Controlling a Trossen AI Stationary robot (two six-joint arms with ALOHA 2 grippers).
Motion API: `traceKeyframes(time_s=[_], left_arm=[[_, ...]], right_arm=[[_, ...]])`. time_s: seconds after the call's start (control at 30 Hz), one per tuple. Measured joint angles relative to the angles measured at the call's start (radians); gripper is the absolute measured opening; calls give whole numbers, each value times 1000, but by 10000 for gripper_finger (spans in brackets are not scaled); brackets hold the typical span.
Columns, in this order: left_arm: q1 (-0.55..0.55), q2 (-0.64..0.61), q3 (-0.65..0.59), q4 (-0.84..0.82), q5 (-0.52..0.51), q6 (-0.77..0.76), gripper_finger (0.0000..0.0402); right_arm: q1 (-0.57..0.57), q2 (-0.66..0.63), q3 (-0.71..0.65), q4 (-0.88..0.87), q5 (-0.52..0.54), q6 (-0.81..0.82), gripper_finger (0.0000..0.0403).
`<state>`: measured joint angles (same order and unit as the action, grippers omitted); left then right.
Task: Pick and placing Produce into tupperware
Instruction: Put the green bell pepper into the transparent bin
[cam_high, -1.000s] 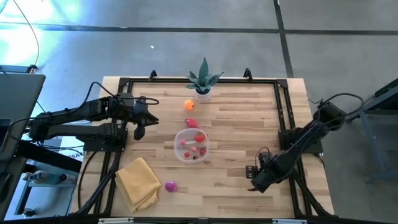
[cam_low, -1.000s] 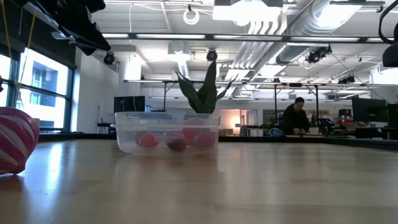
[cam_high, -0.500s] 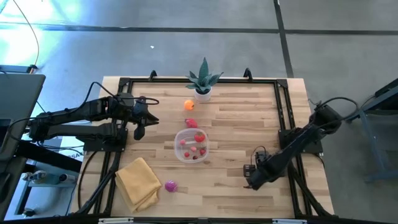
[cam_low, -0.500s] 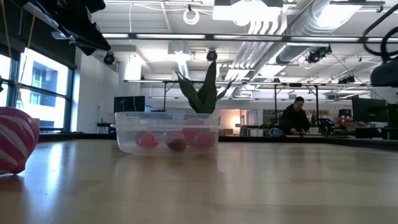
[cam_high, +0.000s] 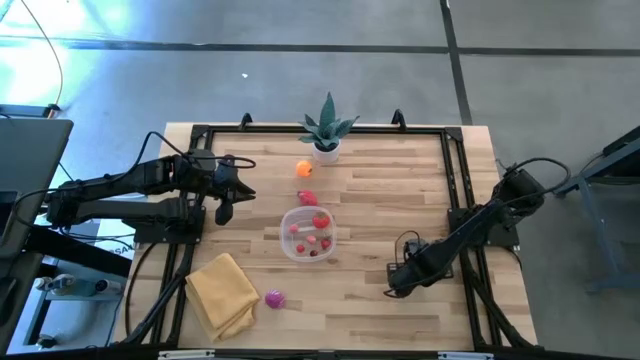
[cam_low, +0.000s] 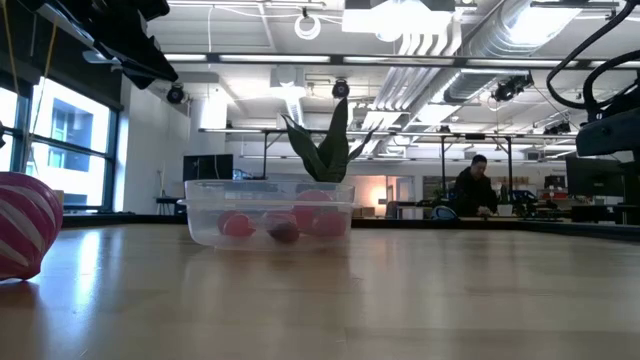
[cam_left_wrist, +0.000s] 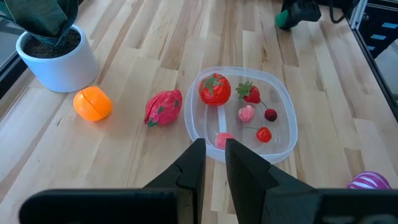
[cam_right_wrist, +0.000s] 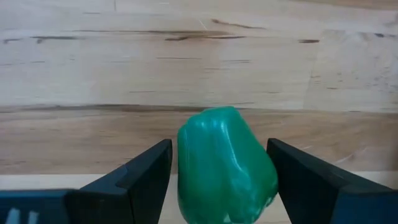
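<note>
The clear round tupperware sits mid-table and holds several small red and pink produce pieces, among them a tomato and a strawberry. On the bare wood lie an orange, a pink dragon fruit and a magenta striped piece. My right gripper is right of the tupperware, shut on a green pepper. My left gripper hovers left of the tupperware, fingers nearly together and holding nothing. My right gripper pinches the green pepper between its two fingers, one on each flank. The wood of the table shows behind it. Whether its underside is clear of the table, I cannot tell.
A spiky plant in a white pot stands at the far edge. A folded yellow cloth lies at the near left corner. Black rails frame the table. Bare wood stretches between the tupperware and my right gripper. A person sits far off in the room.
My right gripper has moved toward the table's left, closer to the tupperware, and its arm has come into the low view from the right.
</note>
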<state>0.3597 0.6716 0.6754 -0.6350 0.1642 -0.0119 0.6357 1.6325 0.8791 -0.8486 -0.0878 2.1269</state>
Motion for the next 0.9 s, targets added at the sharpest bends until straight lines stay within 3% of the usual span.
traceKeyframes(time_s=[0.47, 0.9], left_arm=[[0, 0, 0, 0, 0, 0, 53], [0, 0, 0, 0, 0, 0, 53]], right_arm=[[0, 0, 0, 0, -24, -16, 227], [0, -1, 0, -2, -26, -82, 224]])
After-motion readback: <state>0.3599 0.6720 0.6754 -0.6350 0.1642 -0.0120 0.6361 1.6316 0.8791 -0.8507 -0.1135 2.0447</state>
